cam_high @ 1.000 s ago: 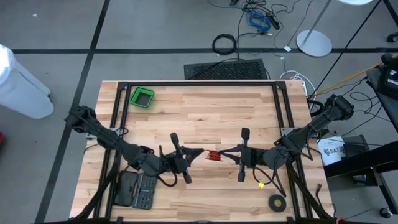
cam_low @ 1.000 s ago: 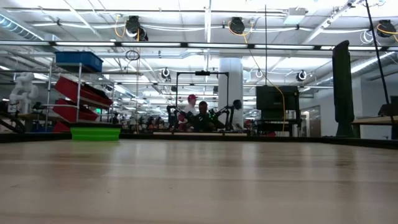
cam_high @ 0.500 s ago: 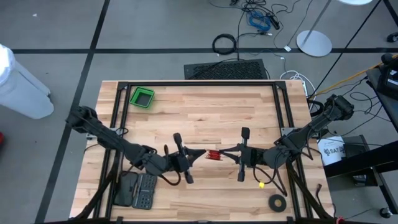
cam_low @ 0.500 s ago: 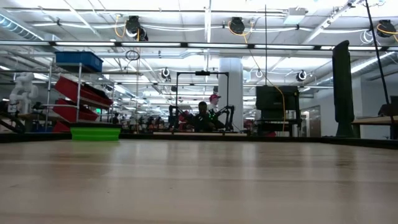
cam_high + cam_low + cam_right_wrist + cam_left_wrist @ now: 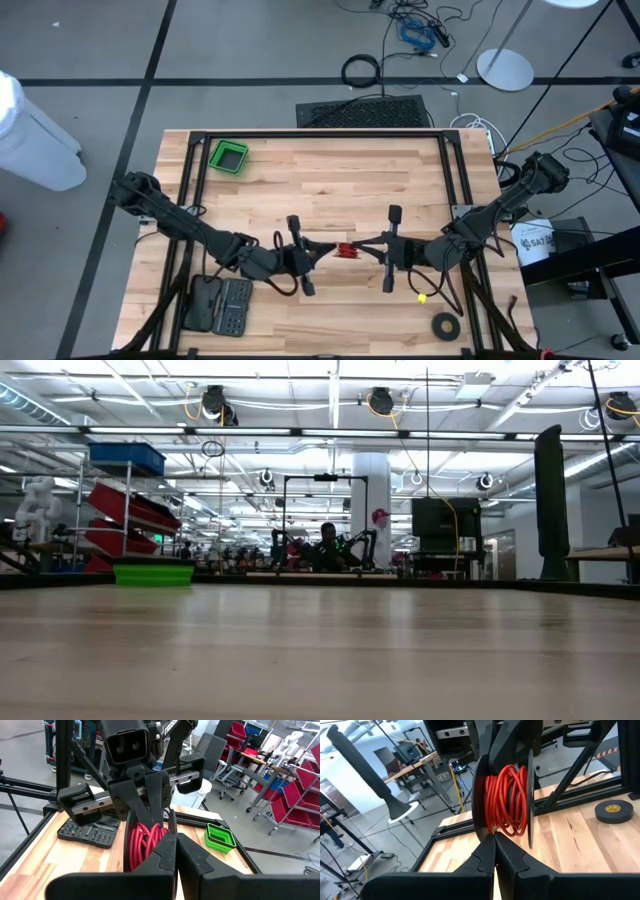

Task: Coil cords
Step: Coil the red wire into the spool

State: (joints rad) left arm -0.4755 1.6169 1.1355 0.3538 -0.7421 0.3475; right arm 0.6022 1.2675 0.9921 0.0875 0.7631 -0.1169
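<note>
- The cord (image 5: pixel 344 250), a red coiled bundle, sits just below the middle of the overhead frame, between the two grippers.
- Left gripper (image 5: pixel 322 250) is pinched shut on the cord's left side.
- Right gripper (image 5: pixel 362 246) is clamped shut on its right side.
- Green bin (image 5: pixel 228 157) sits at the table's upper left, tape roll (image 5: pixel 445 325) at the lower right.

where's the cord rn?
High view: the red cord coil sits mid-table toward the front edge, pinched between the left tool and right tool, both shut on it.
</note>
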